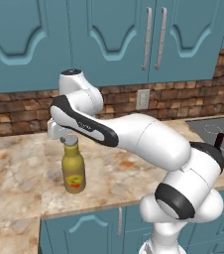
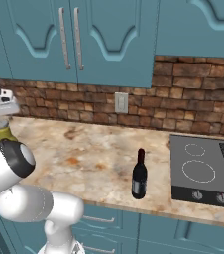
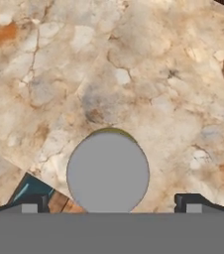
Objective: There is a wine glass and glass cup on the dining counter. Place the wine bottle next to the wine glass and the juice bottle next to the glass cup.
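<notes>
The juice bottle (image 1: 74,169), olive-yellow with a grey cap, stands upright on the marbled counter (image 1: 15,168) near its front edge. My gripper (image 1: 68,137) hangs straight above it, open. In the hand view the round grey cap (image 3: 107,171) sits between my two fingertips (image 3: 32,203), with a gap on each side. The wine bottle (image 2: 140,174), nearly black with a dark red top, stands upright near the counter's front edge, just left of the cooktop. Its neck (image 1: 219,141) pokes up behind my arm. The wine glass, glass cup and dining counter are out of view.
A black cooktop (image 2: 203,168) is set into the counter at the right. A brick backsplash with a wall outlet (image 2: 121,102) runs behind, with teal cabinets (image 2: 69,39) above. Teal drawers sit below the counter's front edge.
</notes>
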